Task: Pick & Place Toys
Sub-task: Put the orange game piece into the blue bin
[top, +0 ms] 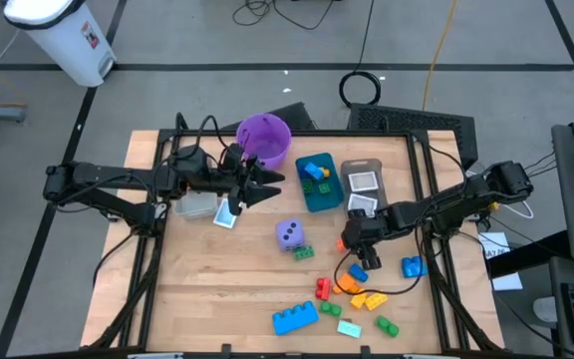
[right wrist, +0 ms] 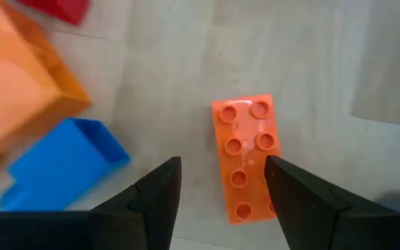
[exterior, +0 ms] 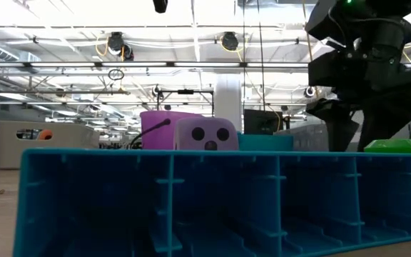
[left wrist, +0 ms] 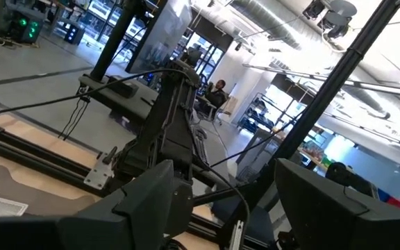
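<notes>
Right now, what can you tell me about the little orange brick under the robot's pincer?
The orange brick is a small oblong of shiny plastic with eight round studs in two rows of four, facing up. It lies flat on the pale wooden table, touching no other toy. The right pincer hangs open just above it, fingers either side of one end, not yet gripping. A blue brick sits apart from it.
</notes>
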Tool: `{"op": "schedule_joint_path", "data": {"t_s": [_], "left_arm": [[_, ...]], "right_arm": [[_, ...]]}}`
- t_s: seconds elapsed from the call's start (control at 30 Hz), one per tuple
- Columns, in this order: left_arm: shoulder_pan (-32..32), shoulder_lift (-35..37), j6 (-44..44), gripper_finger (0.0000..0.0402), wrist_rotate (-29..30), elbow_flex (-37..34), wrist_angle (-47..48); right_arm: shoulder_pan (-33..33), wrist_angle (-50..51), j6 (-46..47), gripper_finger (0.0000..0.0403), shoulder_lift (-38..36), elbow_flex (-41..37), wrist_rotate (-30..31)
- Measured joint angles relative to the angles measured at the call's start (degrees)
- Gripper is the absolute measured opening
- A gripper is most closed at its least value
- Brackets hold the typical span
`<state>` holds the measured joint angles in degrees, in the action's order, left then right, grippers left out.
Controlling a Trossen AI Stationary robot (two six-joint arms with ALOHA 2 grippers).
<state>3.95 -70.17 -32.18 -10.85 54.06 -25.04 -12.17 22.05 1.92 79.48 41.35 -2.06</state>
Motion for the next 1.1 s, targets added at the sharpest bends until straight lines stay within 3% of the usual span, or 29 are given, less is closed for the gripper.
{"op": "schedule_joint_path", "data": {"t_s": [0.2,0.53,1.1], "left_arm": [[0.0,0.0,-0.1,0.0255,-0.1,0.0,0.0],[0.0,0.0,0.2,0.0255,0.1,0.0,1.1],[0.2,0.0,0.1,0.0255,0.4,0.0,1.8]], "right_arm": [[-2.6,-0.8,4.8,0.0201,0.0,0.3,-2.6],[-3.5,-0.3,8.0,0.0204,-0.3,4.3,2.0],[-3.3,-0.9,6.0,0.0278,6.7,4.9,2.2]]}}
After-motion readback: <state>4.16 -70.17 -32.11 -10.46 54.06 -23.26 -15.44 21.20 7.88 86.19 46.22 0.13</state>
